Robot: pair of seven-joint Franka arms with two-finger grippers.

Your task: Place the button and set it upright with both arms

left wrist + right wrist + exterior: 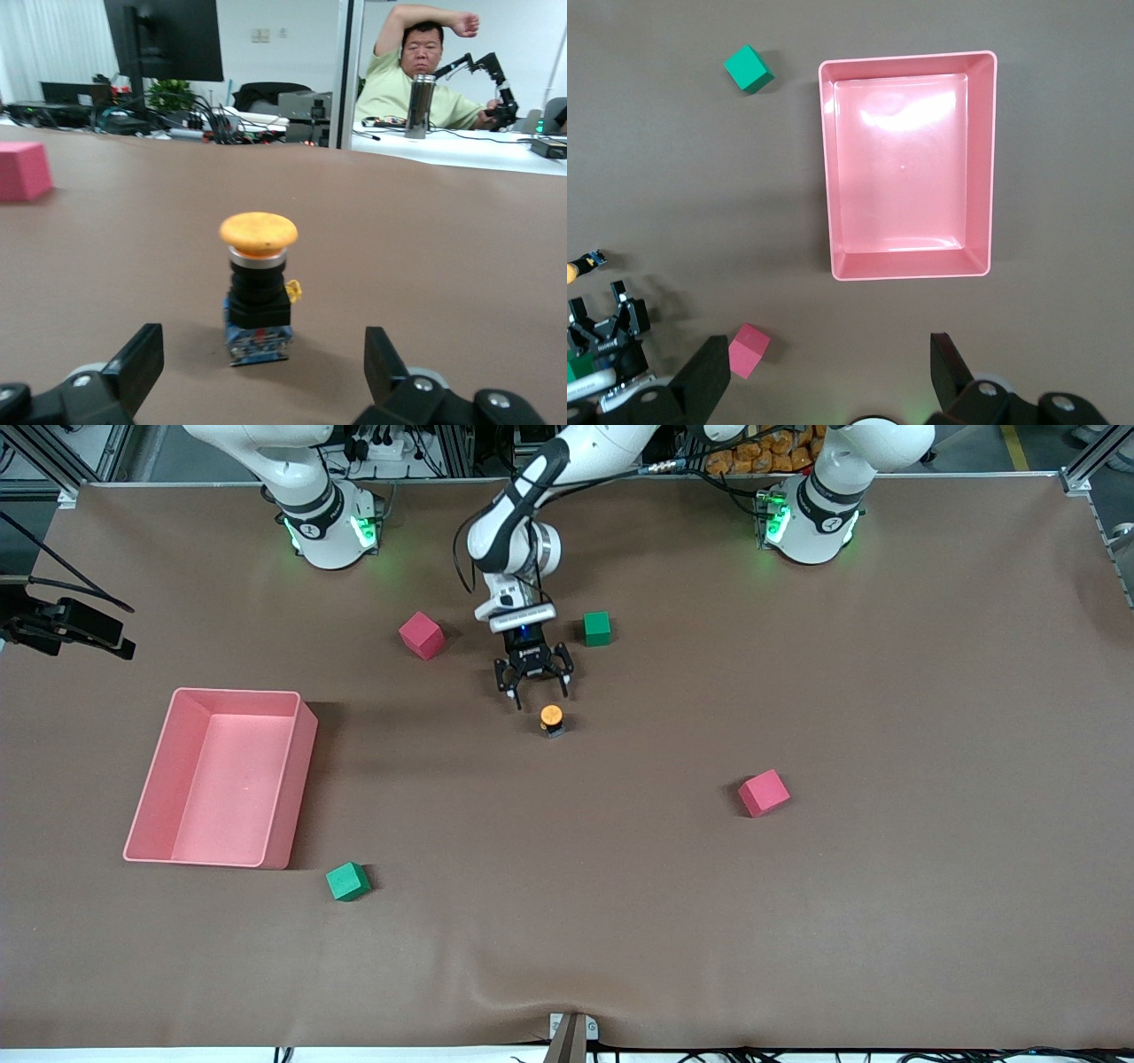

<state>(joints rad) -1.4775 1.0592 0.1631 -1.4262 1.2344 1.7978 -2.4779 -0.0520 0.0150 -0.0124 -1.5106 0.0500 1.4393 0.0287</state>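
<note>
The button [552, 719] stands upright on the brown table near its middle, orange cap up on a black body with a blue base; it also shows in the left wrist view [259, 283]. My left gripper [540, 694] is low over the table right beside the button, on the side toward the robot bases. It is open and empty, with its fingers [142, 363] spread wide on either side and not touching the button. My right gripper [828, 367] is open and empty, held high above the table over the right arm's end, at the edge of the front view.
A pink bin [221, 692] sits toward the right arm's end. Red cubes [422, 635] [764, 793] and green cubes [597, 628] [347, 881] lie scattered around. My black right gripper [62, 625] juts in at the right arm's end.
</note>
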